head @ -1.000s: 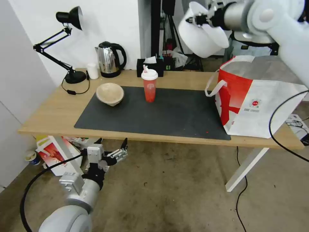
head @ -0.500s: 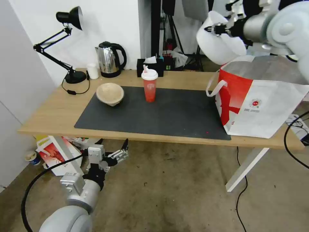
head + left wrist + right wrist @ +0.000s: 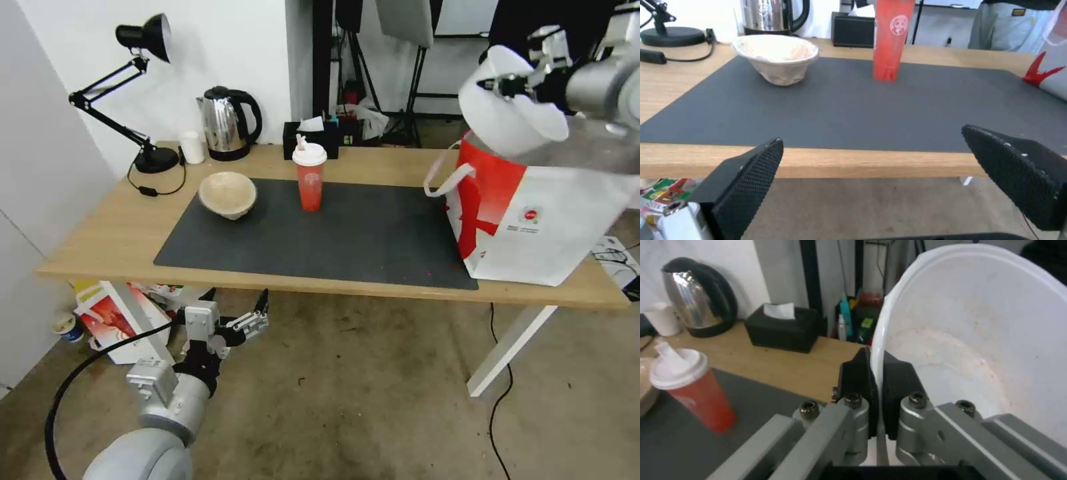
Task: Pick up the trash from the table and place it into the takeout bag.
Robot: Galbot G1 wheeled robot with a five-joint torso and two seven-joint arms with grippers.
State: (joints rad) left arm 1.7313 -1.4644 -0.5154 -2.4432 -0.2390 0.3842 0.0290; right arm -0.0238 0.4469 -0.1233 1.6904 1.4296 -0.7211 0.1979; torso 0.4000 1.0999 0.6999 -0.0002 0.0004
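Your right gripper (image 3: 499,83) pinches the smooth, round white plastic bowl (image 3: 510,113) by its thin rim, tilted above the glossy takeout bag (image 3: 533,213). Your left gripper (image 3: 235,301) hangs spread in front of the table (image 3: 100,240).

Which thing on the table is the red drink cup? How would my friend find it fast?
Start at the long wooden table and find the big dark grey mat on it. Near the mat's back edge, around the middle, stands the red drink cup, just in front of the black tissue box. It is the only tall see-through red thing there, with a white lid, unlike the low beige bowl beside it.
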